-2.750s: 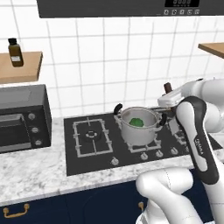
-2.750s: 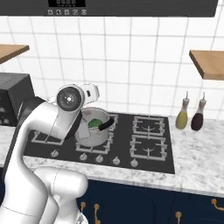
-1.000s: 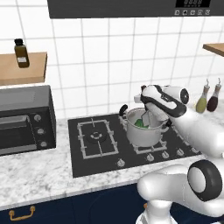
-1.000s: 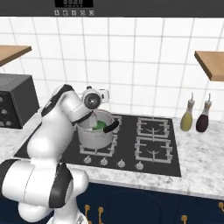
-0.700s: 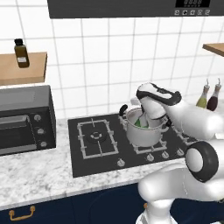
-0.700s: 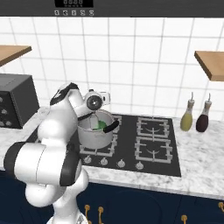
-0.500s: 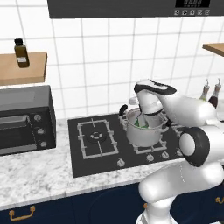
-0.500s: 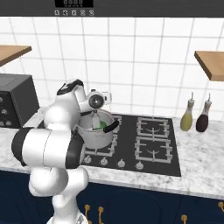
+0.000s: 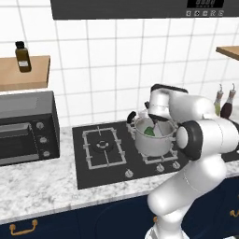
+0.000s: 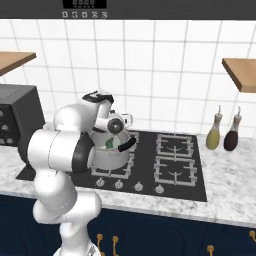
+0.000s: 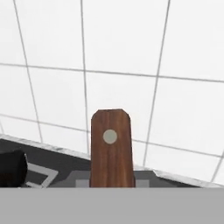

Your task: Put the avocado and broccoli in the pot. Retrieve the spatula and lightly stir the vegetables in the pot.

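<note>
The steel pot (image 9: 151,142) (image 10: 109,156) stands on the hob's near burner, one black handle (image 10: 128,144) pointing right. Green vegetables (image 9: 149,131) (image 10: 109,144) lie inside it; I cannot tell the avocado from the broccoli. My gripper (image 9: 155,122) (image 10: 112,135) hangs over the pot's mouth, shut on the spatula. The spatula's brown handle (image 11: 111,148) rises in front of the tiled wall in the hand view. Its pale blade shows inside the pot.
A black oven (image 9: 23,126) sits on the counter left of the hob. Two bottles (image 10: 215,132) (image 10: 231,135) stand to the hob's right. A wooden shelf (image 9: 25,72) carries a dark bottle (image 9: 22,56). Other burners (image 9: 102,144) (image 10: 175,160) are bare.
The hand has stayed over the pot with the spatula held, shifting slightly left, while my arm's elbow has swung forward and around it.
</note>
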Controlling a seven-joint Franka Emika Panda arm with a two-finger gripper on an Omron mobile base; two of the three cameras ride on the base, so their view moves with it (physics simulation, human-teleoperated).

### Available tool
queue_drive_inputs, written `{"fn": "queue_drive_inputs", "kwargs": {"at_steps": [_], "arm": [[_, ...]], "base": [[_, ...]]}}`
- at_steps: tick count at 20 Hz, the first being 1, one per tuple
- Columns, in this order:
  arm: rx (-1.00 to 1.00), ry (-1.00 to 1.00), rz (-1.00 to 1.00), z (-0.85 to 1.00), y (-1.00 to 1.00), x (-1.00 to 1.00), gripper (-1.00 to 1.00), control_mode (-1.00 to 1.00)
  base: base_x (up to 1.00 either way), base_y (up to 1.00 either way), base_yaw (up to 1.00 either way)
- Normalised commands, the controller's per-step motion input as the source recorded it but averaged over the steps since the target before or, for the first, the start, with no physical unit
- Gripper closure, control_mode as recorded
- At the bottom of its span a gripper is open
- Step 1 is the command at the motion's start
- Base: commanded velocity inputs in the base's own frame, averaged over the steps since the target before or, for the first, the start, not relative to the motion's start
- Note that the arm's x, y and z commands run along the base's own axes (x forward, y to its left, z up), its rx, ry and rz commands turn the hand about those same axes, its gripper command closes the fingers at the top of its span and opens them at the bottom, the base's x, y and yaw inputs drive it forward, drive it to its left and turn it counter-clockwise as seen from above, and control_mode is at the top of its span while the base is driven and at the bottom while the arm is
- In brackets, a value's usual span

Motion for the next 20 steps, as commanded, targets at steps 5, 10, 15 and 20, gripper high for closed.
{"fn": "queue_drive_inputs", "kwargs": {"at_steps": [5,10,15,20], "arm": [[0.09,-0.1,0.05,-0.09,0.03,-0.17,1.0,-1.0],[0.22,-0.09,0.22,0.12,0.15,0.0,1.0,-1.0],[0.2,-0.01,0.13,0.26,-0.01,-0.23,1.0,-1.0],[0.15,-0.01,0.04,0.77,-0.1,-0.65,1.0,-1.0]], "base": [[0.0,0.0,0.0],[0.0,0.0,0.0],[0.0,0.0,0.0],[0.0,0.0,0.0]]}}
